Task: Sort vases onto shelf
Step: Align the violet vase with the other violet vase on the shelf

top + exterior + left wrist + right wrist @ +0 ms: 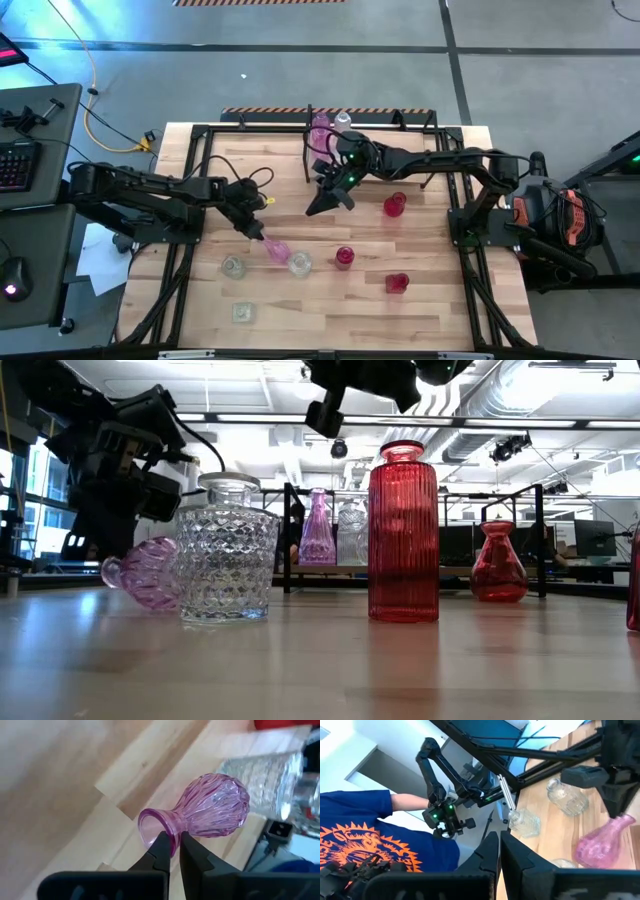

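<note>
My left gripper (258, 234) is shut on a pale pink vase (277, 250) at the table's left middle; the vase shows tilted on its side in the low view (148, 573). My right gripper (325, 206) hangs shut and empty above the table's middle. Loose on the table stand clear vases (233, 266), (299, 263), (242, 312) and red vases (345, 257), (397, 283), (394, 204). The shelf (385, 115) stands at the far edge with a pink vase (320, 128) and a clear vase (343, 122) on it. My left gripper pinches the pink vase's flared rim (173, 840), one finger at the mouth and the other outside on the neck. The fingers slant down from the table's left. The vase lies tilted, mouth toward the gripper and belly away; whether the belly touches the table I cannot tell.
A clear cut-glass vase (225, 555) stands right beside the held vase, a tall red vase (403, 535) farther right. Black arm frames run along the table's left and right sides. A person in a blue shirt (365, 835) shows beyond the table.
</note>
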Available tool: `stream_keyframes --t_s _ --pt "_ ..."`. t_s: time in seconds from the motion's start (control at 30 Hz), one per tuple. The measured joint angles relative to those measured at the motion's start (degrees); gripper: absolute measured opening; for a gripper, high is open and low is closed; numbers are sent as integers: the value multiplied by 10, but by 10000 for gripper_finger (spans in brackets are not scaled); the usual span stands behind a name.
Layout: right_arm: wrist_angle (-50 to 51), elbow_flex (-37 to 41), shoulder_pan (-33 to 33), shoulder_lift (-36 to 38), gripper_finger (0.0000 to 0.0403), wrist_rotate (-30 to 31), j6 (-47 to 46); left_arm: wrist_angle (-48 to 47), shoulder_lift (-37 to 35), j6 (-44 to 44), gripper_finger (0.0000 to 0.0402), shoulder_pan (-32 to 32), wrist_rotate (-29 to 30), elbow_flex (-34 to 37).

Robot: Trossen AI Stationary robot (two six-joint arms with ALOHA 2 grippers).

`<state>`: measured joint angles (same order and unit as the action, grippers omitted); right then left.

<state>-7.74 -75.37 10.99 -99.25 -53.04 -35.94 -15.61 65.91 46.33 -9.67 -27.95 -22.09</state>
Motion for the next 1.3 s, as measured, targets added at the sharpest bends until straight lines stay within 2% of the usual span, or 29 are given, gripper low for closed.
stream_keyframes --t_s 0.3,0.4,0.63,0.8,1.07,1.3 --pt "28 0 17 27 0 2 14 -70 -27 -4 1 -2 67 -51" --pt "63 0 31 51 0 31 35 -107 -28 -18 0 -4 101 -84" --pt "170 0 72 125 0 96 94 -151 -27 -30 0 -24 118 -139" --pt "226 0 94 178 0 122 125 -175 -16 -37 0 -28 134 -173" --pt "321 0 119 226 0 141 166 -230 86 -101 0 -28 133 -274" --pt "425 0 120 230 0 178 210 -287 202 -182 0 -28 132 -418"
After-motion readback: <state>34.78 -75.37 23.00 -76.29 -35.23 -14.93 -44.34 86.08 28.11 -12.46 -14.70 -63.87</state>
